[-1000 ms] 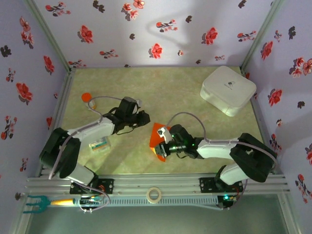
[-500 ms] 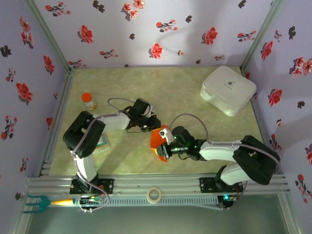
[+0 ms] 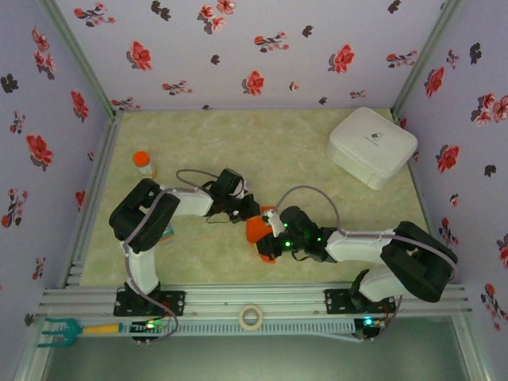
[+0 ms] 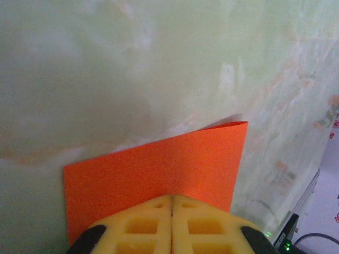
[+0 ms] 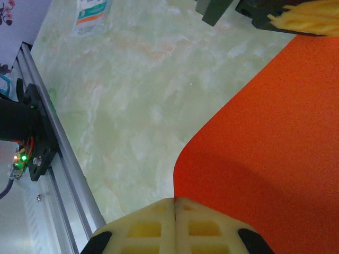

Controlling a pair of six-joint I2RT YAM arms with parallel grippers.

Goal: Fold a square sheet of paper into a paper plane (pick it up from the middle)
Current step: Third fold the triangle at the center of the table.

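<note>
The square sheet of paper (image 3: 257, 231) is bright orange-red and sits bent at mid-table between my two grippers. My left gripper (image 3: 252, 214) is shut on its far edge. In the left wrist view the paper (image 4: 159, 166) spreads out as a creased flap beyond the closed left gripper (image 4: 172, 198). My right gripper (image 3: 268, 245) is shut on the near edge. In the right wrist view the paper (image 5: 275, 137) curves up from the closed right gripper (image 5: 175, 200) toward the left gripper's yellow fingers (image 5: 310, 18).
A white case (image 3: 371, 146) stands at the back right. A small orange-capped bottle (image 3: 144, 164) stands at the left. A printed packet (image 5: 91, 16) lies near the left arm. A tape roll (image 3: 251, 317) rests on the front rail (image 5: 58, 159).
The left arm swung right to the paper and its gripper closed on the far edge. The right gripper kept its hold and shifted slightly; the paper is more bunched.
</note>
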